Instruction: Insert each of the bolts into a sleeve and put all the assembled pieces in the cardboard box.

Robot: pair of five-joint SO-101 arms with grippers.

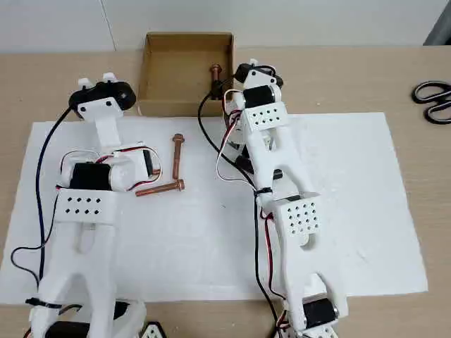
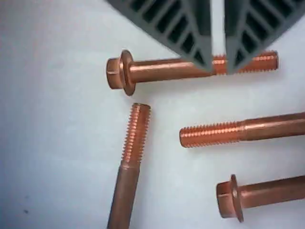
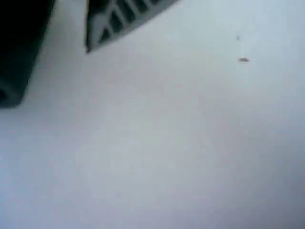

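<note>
"How do the left fingers [image 2: 181, 28] stand?"

"Nearly together, with only a thin slit between them. The tips sit over the threaded end of a bolt [image 2: 157, 70] that lies crosswise on the white sheet [image 2: 57, 143], with three more bolts [image 2: 131, 157] near it."

"And the right fingers [image 3: 119, 16]?"

"Spread apart, a black sleeve between them, low over the same sheet."

"The cardboard box [image 1: 158, 70]?"

"On the desk [image 1: 352, 77] just past the sheet's far edge. There's one bolt [image 1: 215, 70] inside it, near the wall on the right arm's side."
</note>
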